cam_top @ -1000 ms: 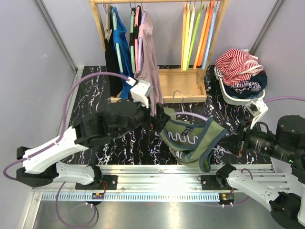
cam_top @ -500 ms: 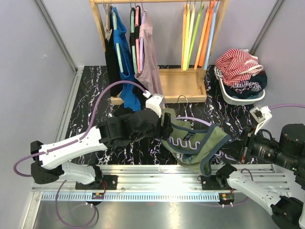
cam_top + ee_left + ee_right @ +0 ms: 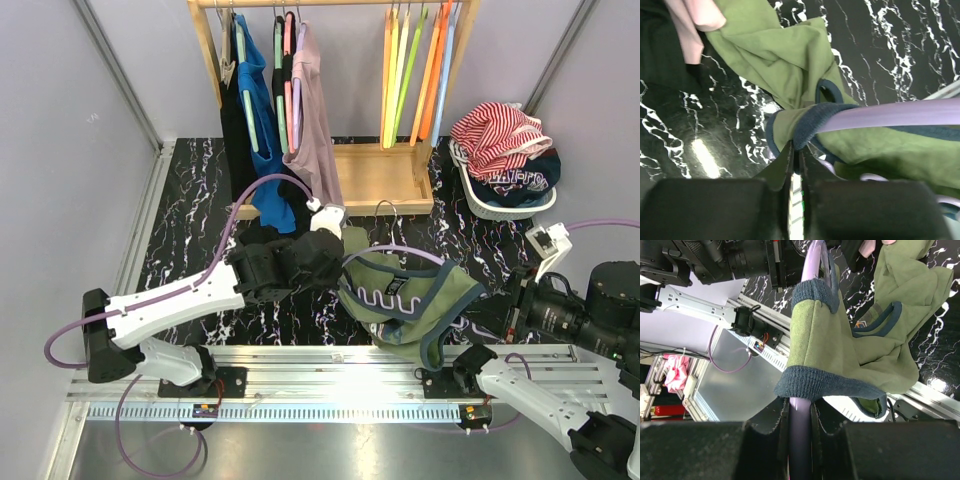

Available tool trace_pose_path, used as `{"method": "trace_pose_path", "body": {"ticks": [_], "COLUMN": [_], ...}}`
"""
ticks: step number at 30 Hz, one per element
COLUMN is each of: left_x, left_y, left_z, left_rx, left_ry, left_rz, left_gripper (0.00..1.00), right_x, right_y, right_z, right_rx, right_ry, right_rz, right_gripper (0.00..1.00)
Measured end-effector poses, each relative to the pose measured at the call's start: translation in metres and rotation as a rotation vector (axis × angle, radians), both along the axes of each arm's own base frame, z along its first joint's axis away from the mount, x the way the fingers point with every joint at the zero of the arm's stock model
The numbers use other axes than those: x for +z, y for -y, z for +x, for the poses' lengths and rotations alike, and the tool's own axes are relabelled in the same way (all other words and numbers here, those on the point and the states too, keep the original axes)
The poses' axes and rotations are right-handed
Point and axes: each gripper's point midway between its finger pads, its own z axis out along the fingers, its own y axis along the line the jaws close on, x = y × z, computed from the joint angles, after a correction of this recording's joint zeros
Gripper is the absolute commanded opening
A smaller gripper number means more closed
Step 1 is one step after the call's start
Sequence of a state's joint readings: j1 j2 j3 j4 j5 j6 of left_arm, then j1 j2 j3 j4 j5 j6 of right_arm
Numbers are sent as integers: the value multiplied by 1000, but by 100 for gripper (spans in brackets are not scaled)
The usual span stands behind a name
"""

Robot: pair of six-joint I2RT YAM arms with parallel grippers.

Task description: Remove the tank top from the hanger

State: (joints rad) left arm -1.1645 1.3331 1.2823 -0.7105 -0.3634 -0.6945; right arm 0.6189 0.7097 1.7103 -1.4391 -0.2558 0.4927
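The olive green tank top [image 3: 410, 295] with navy trim hangs on a lilac hanger [image 3: 395, 249] held well above the black marble table. My left gripper [image 3: 340, 262] is at the garment's left shoulder. In the left wrist view this gripper [image 3: 796, 150] is shut on the navy strap edge [image 3: 815, 125] where it wraps the hanger's arm [image 3: 900, 112]. My right gripper [image 3: 500, 300] is at the right end. In the right wrist view it [image 3: 801, 407] is shut on the hanger's bar [image 3: 800, 440], just below the tank top's navy hem [image 3: 830, 385].
A wooden clothes rack [image 3: 205, 40] stands at the back with hanging garments, a pink one [image 3: 315, 130] just behind my left gripper. Several empty coloured hangers [image 3: 415, 70] hang on its right. A white basket [image 3: 480, 205] of clothes sits back right.
My left arm has come down to the tank top's left shoulder, and its jaws have gone from open to shut on the strap edge. The right gripper keeps its hold on the hanger.
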Motion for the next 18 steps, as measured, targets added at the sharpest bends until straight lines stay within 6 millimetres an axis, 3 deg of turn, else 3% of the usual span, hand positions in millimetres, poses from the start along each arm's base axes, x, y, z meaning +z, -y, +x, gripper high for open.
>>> {"method": "trace_pose_path", "body": {"ticks": [5, 10, 14, 18], "left_x": [5, 10, -16, -58], "left_y": [-10, -29, -39, -41], "left_z": [10, 36, 40, 22], "left_rx": [26, 85, 95, 36], "left_ry": [16, 26, -3, -93], "left_rz": [5, 8, 37, 66], "left_gripper": [0, 0, 0, 0], "right_x": [1, 4, 8, 11], "right_y": [3, 7, 14, 25], "right_z": [-1, -1, -2, -5], "right_rx": [-11, -32, -64, -117], "right_ry": [13, 36, 61, 94], "right_rz": [6, 15, 31, 53], "right_gripper": [0, 0, 0, 0]}}
